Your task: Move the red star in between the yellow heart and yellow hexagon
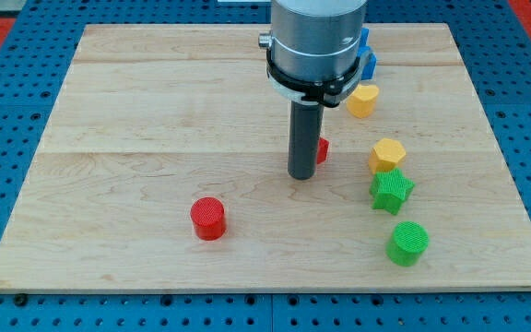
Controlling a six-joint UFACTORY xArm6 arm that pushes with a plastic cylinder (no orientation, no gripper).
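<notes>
My tip (301,175) rests on the wooden board (136,138) near its middle. The red star (322,149) is mostly hidden behind the rod, just right of it; only a small red edge shows. The yellow heart (362,99) lies up and to the right of the tip. The yellow hexagon (387,154) lies to the right of the tip, past the red star.
A green star (391,191) sits just below the yellow hexagon, and a green cylinder (407,243) below that. A red cylinder (208,219) lies at the lower left of the tip. A blue block (368,53) shows partly behind the arm at the top.
</notes>
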